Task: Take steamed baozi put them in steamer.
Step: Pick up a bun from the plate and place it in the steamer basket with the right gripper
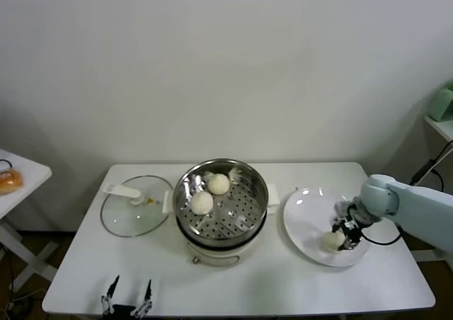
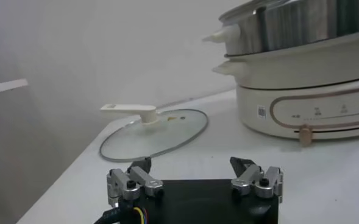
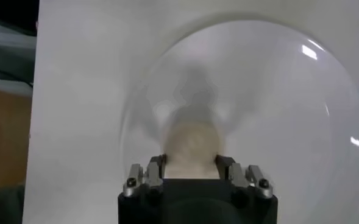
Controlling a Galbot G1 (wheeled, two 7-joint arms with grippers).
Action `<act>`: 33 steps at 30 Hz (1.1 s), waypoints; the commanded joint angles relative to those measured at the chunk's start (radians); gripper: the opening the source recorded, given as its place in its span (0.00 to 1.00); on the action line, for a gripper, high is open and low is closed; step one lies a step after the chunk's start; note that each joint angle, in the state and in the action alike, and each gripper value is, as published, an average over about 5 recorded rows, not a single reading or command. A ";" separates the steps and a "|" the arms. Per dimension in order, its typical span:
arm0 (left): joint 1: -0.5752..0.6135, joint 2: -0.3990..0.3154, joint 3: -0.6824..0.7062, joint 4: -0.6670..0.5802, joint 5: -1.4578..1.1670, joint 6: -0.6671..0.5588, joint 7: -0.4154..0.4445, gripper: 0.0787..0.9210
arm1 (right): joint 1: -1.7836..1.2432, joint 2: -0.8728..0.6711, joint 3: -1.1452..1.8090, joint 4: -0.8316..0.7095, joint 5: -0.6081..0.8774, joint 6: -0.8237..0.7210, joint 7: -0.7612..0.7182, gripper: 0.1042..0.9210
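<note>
My right gripper [image 1: 345, 236] is closing its jaws on one steamed baozi [image 3: 191, 146], which sits on the white plate [image 1: 304, 217] at right of frame. Two baozi [image 1: 218, 183] lie in the steamer [image 1: 244, 217] at centre. My left gripper [image 1: 127, 300], jaws wide, is at lower left above the surface [image 1: 297, 281].

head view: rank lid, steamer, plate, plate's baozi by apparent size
1. Steamer
2. Plate
3. Lid
4. Baozi, between the right gripper's jaws
</note>
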 commanded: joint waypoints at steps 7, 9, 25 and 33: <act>0.005 -0.004 -0.007 0.000 0.003 -0.005 -0.002 0.88 | 0.764 0.111 -0.381 0.123 0.102 0.288 -0.104 0.57; 0.005 -0.005 -0.008 0.003 0.004 -0.007 -0.003 0.88 | 0.840 0.151 -0.381 0.143 0.122 0.359 -0.118 0.57; -0.002 -0.013 0.003 0.007 0.015 -0.010 -0.002 0.88 | 0.760 0.475 -0.182 0.478 -0.005 0.471 -0.062 0.58; -0.005 -0.015 0.004 0.004 0.014 -0.008 -0.003 0.88 | 0.550 0.568 -0.215 0.396 -0.144 0.454 -0.023 0.57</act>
